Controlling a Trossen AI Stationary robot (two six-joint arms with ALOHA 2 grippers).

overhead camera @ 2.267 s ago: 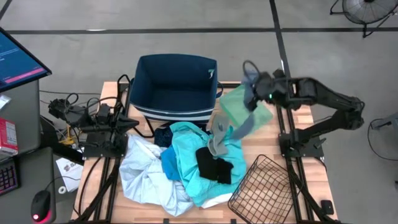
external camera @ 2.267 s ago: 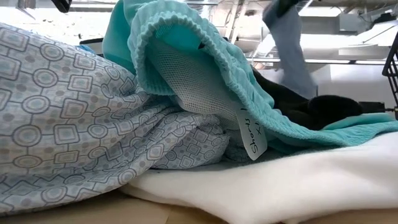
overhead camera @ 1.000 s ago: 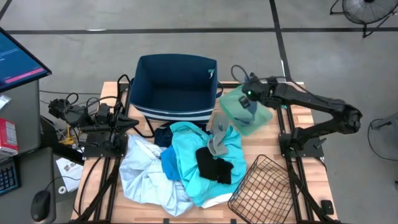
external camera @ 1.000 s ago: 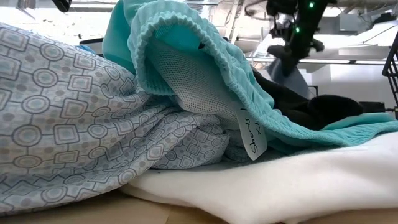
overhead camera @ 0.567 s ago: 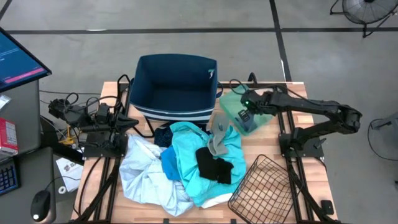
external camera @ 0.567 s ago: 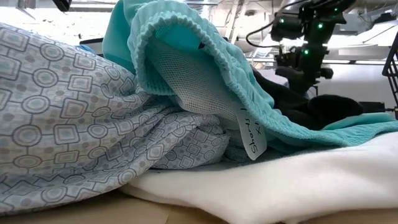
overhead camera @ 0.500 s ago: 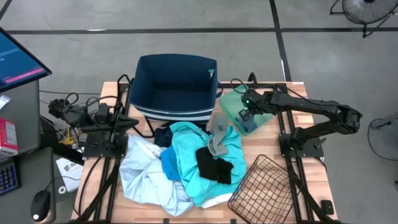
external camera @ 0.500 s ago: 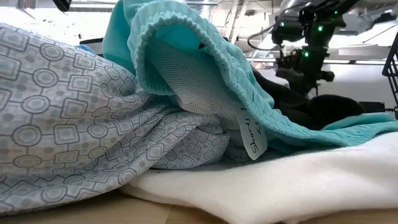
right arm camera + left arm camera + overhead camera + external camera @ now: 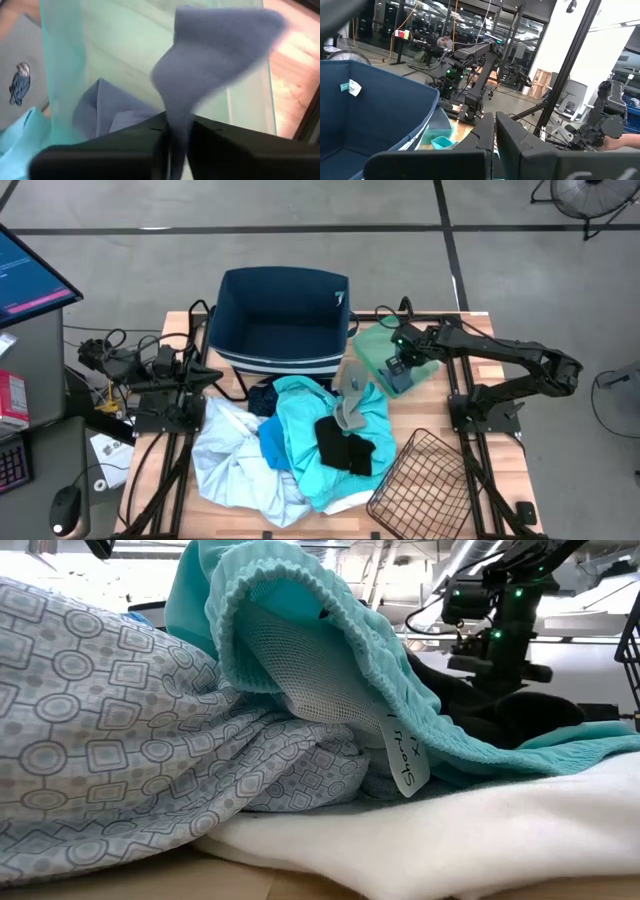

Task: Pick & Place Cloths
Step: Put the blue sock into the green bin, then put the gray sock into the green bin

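My right gripper is low over a translucent pale green box at the table's far right, slightly open on a grey-blue cloth that lies bunched in the box. It also shows in the low view behind the pile. A pile of cloths lies mid-table: turquoise, pale blue-white patterned, black, grey, navy. My left gripper is shut and empty, parked at the table's left. My right gripper has a raised fold of the grey-blue cloth between its two fingers, pointing down from above. The cloth is slack. The rest of it lies heaped on the floor of the green box.
A boxy navy bin stands at the far middle, next to the green box. A black wire mesh basket lies at the near right. A grey cloth with a bird print lies just beside the green box.
My right gripper has gone down and a little toward the near edge, into the green box, opening slightly on the grey-blue cloth. The cloth, which hung below the gripper, has sunk and bunched up on the box floor.
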